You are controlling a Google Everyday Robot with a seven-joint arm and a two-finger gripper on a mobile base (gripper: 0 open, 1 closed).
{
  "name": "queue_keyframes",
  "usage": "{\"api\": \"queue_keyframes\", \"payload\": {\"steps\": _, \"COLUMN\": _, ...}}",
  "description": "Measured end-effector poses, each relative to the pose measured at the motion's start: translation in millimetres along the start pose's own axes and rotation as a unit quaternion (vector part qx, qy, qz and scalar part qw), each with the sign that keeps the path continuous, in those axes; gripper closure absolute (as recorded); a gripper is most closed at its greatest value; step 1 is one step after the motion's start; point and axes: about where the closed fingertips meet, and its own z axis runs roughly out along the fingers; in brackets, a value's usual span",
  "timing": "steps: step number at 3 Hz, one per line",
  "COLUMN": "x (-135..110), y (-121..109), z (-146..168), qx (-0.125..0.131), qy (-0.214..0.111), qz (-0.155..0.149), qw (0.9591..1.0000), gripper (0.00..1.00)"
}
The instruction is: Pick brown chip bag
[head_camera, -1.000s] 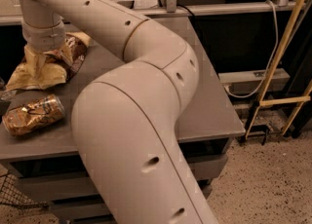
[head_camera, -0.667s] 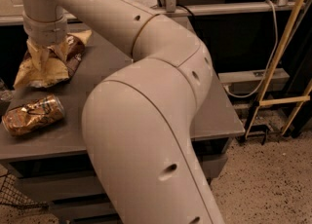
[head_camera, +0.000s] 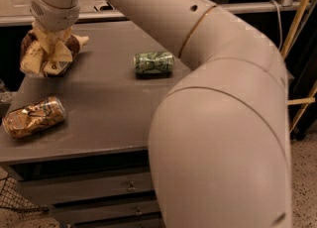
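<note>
It's bunched up now! Well left of the green can [head_camera: 154, 63], the gripper [head_camera: 51, 48] has its jaws pinched tight on the brown chip bag [head_camera: 30, 59], which no longer lies flat. The grasp looks made and the lift already begun.

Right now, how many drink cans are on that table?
2: green can mid-table, gold-brown can front left. Gripper at the brown chip bag, back left. The arm may hide more.
</note>
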Motion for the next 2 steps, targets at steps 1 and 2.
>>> {"api": "queue_keyframes", "payload": {"steps": 1, "x": -5, "y": 2, "z": -25, "qx": -0.001, "qy": -0.055, "qz": -0.017, "qw": 0.9984, "gripper": 1.00}}
{"api": "queue_keyframes", "payload": {"steps": 2, "x": -11, "y": 2, "z": -41, "qx": 0.005, "qy": -0.090, "qz": -0.026, "qw": 0.9956, "gripper": 1.00}}
